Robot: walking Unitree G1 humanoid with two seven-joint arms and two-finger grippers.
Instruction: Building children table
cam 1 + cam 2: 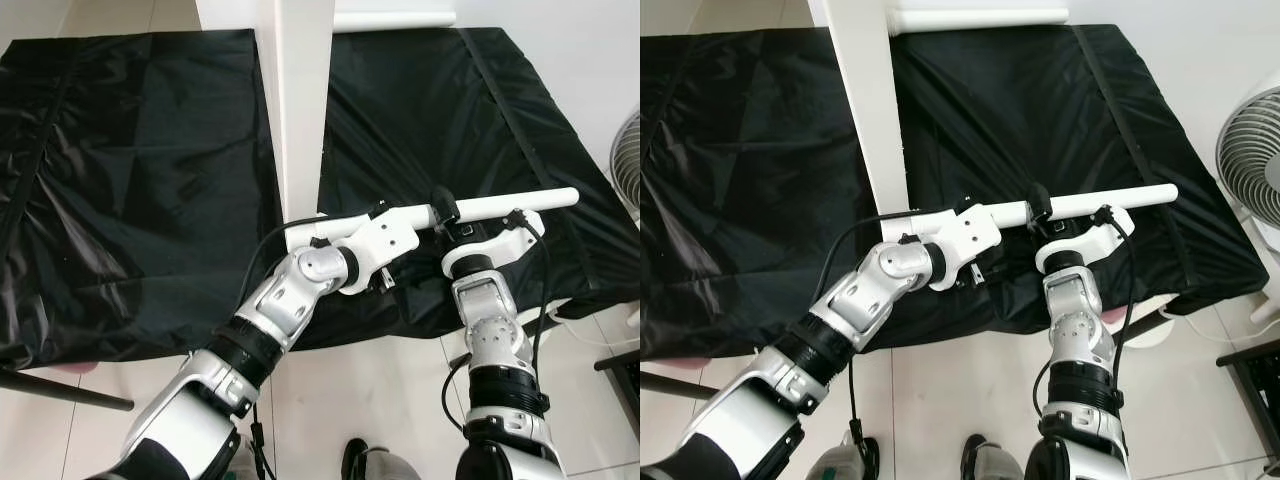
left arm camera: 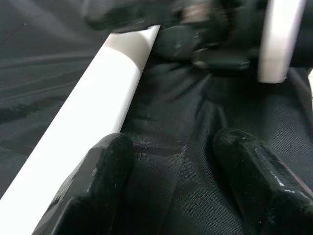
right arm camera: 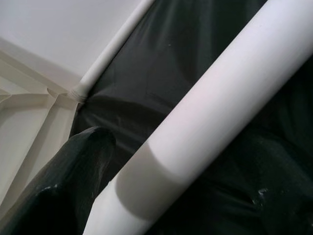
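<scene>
Right pincer gripping white table leg, black cloth beneath

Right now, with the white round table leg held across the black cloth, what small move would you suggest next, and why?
Probably twist the white round table leg a little further into the upright white tabletop. The right gripper grips the leg mid-length, and its near end seems to meet the tabletop's lower corner, where the open left gripper waits over the black cloth.

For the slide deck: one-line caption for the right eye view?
Right gripper holds a white table leg above black cloth, left gripper beside the upended white tabletop.
</scene>
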